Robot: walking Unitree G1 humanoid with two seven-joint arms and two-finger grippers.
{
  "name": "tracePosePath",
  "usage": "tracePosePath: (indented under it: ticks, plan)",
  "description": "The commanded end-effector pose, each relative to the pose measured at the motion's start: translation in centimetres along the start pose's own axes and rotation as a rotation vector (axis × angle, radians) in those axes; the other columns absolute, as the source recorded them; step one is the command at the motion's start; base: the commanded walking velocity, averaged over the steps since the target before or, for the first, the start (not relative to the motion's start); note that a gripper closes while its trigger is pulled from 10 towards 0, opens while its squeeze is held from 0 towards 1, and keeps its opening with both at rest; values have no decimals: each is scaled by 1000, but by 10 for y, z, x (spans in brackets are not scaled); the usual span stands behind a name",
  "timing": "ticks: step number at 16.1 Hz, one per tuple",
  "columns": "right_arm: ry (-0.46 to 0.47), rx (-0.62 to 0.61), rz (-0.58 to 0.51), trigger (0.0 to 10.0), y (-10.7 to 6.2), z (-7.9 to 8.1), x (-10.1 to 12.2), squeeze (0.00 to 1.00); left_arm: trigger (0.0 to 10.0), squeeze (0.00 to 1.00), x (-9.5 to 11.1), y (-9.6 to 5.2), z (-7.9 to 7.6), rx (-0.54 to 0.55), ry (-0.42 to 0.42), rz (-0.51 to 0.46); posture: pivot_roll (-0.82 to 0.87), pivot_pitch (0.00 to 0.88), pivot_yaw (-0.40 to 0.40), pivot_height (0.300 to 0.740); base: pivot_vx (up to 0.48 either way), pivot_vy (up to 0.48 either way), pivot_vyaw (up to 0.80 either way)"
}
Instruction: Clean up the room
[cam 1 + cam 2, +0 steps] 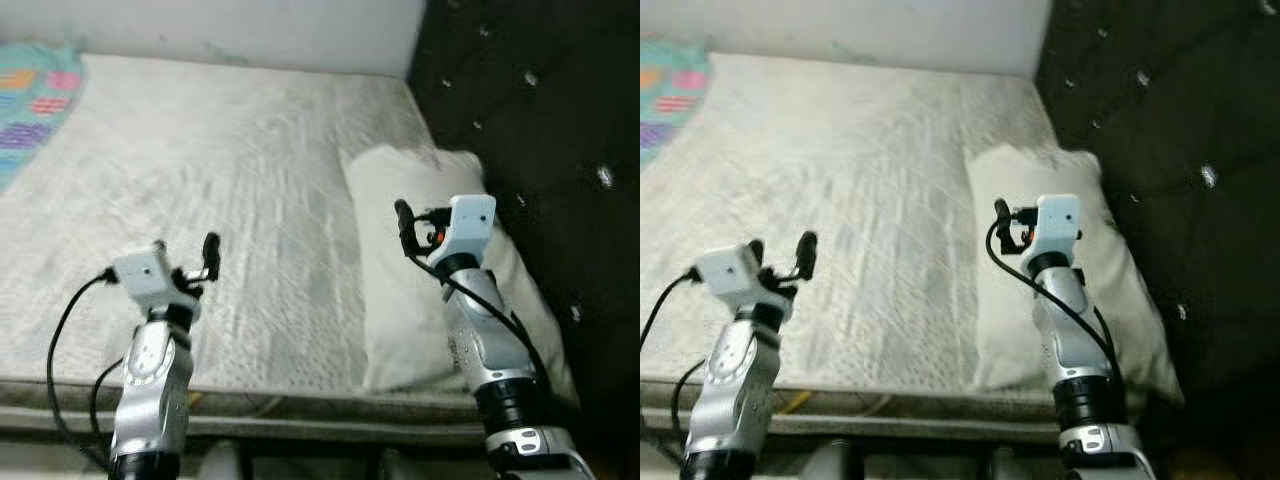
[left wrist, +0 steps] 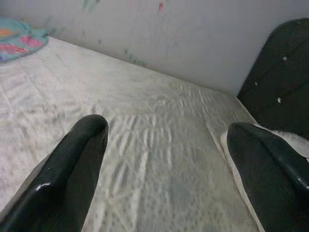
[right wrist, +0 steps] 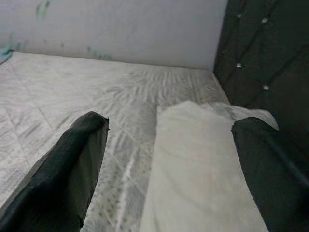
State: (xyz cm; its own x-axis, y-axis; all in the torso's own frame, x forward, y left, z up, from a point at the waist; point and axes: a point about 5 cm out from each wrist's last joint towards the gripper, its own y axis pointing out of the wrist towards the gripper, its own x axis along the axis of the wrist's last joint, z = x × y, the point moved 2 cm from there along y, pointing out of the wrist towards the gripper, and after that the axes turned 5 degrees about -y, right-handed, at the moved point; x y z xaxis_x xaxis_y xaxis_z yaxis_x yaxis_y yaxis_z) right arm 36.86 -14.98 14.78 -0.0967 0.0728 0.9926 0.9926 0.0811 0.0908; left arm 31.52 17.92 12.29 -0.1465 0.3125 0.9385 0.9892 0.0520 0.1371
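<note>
Head views: bed mostly bare. Pillow lies by dark headboard. Colorful blanket at far corner, not yet tidied.

Left wrist view: left gripper wide, holds nothing.

Right wrist view: right gripper wide over pillow, empty.

Two silver metal arms w/ rounded, glossy forearm shells, each ending in a black ring collar at the lower joint. Left silver arm: white boxy wrist module on top, black cable looping out from its side and down past the forearm, black neck between module and shell. Left gripper: two long black fingers, smooth, slightly shiny, rounded tips. Right silver arm: same white boxy module w/ a small orange-red spot beside it in the black finger mount, black cable running down along the shell. Right gripper: two matte black fingers, blunt rounded tips.
</note>
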Motion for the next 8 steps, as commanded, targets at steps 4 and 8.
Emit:
tracePosePath:
  ticks: [4, 8]
  plan:
    - [-15, -51, 28, 10000, -7, -14, -13, 0, 10000, 0, -4, 6, -5, -38, 13, 7, 30, 0, -30, 740, 0, 0, 0]
    - [-11, -58, 38, 10000, -14, -14, -18, 0, 10000, 0, -8, -3, 1, -24, 24, 28, 25, 0, -18, 740, 0, 0, 0]
